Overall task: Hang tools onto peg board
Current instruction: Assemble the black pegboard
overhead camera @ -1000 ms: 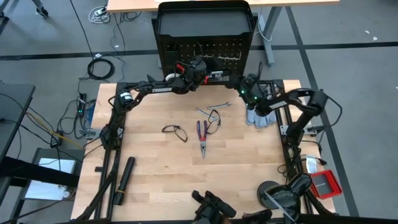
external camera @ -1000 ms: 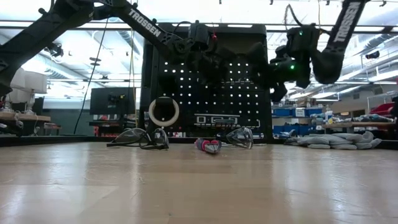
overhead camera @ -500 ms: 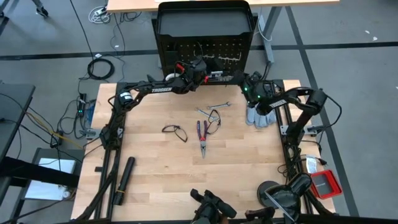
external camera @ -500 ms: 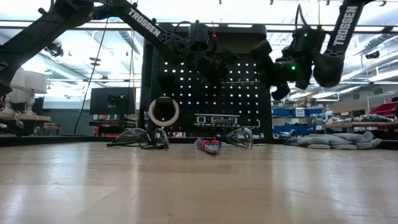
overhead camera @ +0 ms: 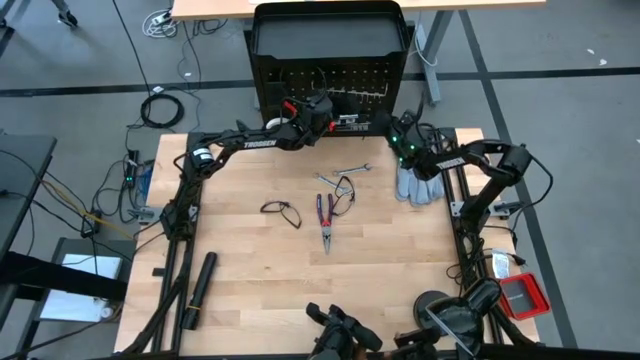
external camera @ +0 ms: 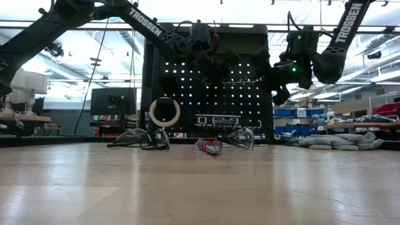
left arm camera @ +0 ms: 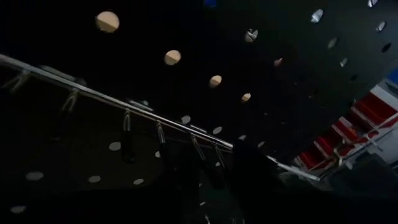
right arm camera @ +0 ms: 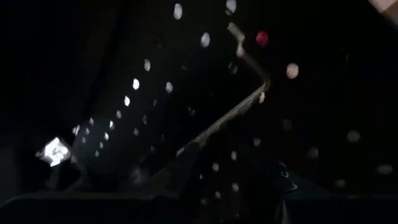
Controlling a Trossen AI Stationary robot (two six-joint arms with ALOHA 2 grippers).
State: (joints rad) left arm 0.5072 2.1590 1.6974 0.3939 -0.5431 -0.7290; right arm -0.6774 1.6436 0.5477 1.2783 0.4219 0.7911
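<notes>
Left arm point(external camera: 140, 25): I read "TROSSEN" in white along the link, low view; same word, small, in the high view.
Right arm point(external camera: 345, 28): I read "TROSSEN" in white down the link.
Other lettering: what looks like white lettering low on the peg board, but I can't make it out.

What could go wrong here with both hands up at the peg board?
Both arms crowd the peg board: the left hand and right hand are close enough to clash. A hook rail sits right ahead of the left hand and might snag it. The white tape ring hanging below could get knocked off.
</notes>
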